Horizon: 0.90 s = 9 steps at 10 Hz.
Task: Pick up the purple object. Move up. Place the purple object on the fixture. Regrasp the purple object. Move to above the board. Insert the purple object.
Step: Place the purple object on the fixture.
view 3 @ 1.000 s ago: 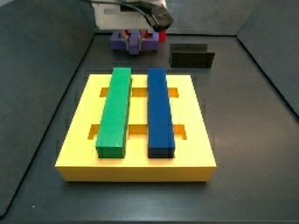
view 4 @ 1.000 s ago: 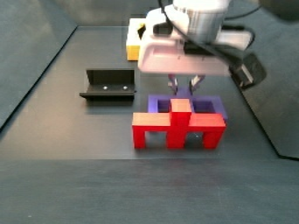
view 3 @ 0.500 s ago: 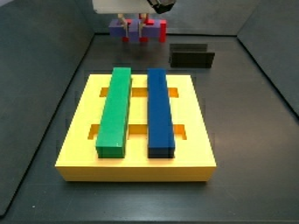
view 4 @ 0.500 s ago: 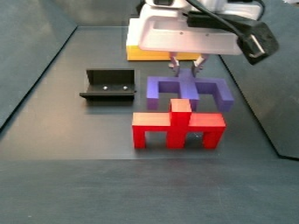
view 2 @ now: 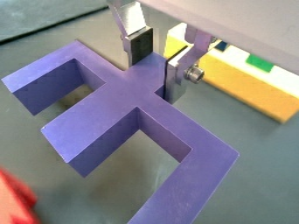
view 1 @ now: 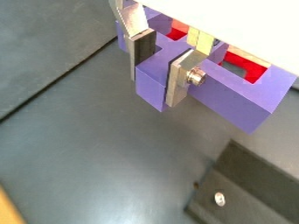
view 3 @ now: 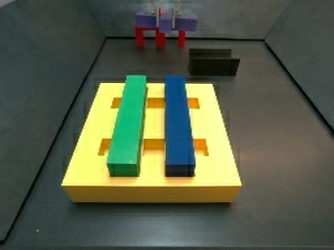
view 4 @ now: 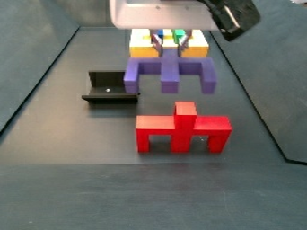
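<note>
Fixture (view 4: 109, 87) at left, on floor, recess empty; purple object (view 4: 171, 72) mid-frame, off floor, hanging behind red piece (view 4: 181, 130); gripper (view 2: 158, 63) clenched on its central stem, pads (view 1: 145, 51) flat on both stem faces; board (view 3: 154, 142) lies apart, green bar (view 3: 128, 124) and blue bar (view 3: 179, 125) on it. Judgement: lift step in hand; rise straight, no swing, legs clear of red piece before carrying toward fixture; grip looks centred, so tilt risk low.

In a side view the end effector (view 4: 167, 49) is cropped (body only); the purple object (view 4: 170, 73) hides a small part of the board (view 4: 153, 40).
</note>
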Tool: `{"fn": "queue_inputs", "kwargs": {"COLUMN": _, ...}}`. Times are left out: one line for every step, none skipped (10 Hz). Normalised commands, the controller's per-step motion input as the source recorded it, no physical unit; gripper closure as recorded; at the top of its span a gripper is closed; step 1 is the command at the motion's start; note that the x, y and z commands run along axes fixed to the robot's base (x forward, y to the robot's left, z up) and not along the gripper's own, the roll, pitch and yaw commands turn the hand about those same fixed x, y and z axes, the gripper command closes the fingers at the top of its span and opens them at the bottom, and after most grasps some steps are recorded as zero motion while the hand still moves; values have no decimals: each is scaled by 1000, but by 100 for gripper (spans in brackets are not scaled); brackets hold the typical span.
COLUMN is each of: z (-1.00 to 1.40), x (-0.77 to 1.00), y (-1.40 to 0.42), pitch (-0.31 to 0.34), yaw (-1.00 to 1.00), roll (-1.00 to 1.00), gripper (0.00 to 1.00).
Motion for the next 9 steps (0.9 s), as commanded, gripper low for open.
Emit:
{"fn": "queue_inputs", "kwargs": {"z": 0, "x": 837, "y": -111, "pitch": 29, "yaw": -71, "roll": -803, "gripper": 100}}
{"fn": "queue_inputs", "kwargs": {"z": 60, "x": 834, "y": -111, "pitch": 40, "yaw": -71, "roll": -820, "gripper": 100}}
{"fn": "queue_inputs", "kwargs": {"z": 106, "x": 851, "y": -111, "pitch": 77, "yaw": -71, "roll": -834, "gripper": 100}}
{"fn": "queue_inputs", "kwargs": {"z": 183, "x": 837, "y": -94, "pitch": 57, "yaw": -66, "roll": -866, "gripper": 100}}
{"fn": "queue_inputs", "kwargs": {"z": 177, "x": 783, "y": -83, "pitch": 0, "yaw": -34, "roll": -837, "gripper": 100}}
{"fn": "queue_inputs", "kwargs": {"z": 77, "x": 754, "y": -83, "pitch": 0, "yaw": -17, "roll": -806, "gripper": 100}}
{"fn": "queue_inputs", "kwargs": {"z": 60, "x": 743, "y": -86, "pitch": 0, "yaw": -20, "roll": -794, "gripper": 100}}
{"fn": "queue_inputs", "kwargs": {"z": 51, "x": 746, "y": -83, "pitch": 0, "yaw": -17, "roll": -791, "gripper": 100}}
{"fn": "queue_inputs", "kwargs": {"z": 37, "x": 743, "y": -83, "pitch": -20, "yaw": 0, "roll": -757, "gripper": 100}}
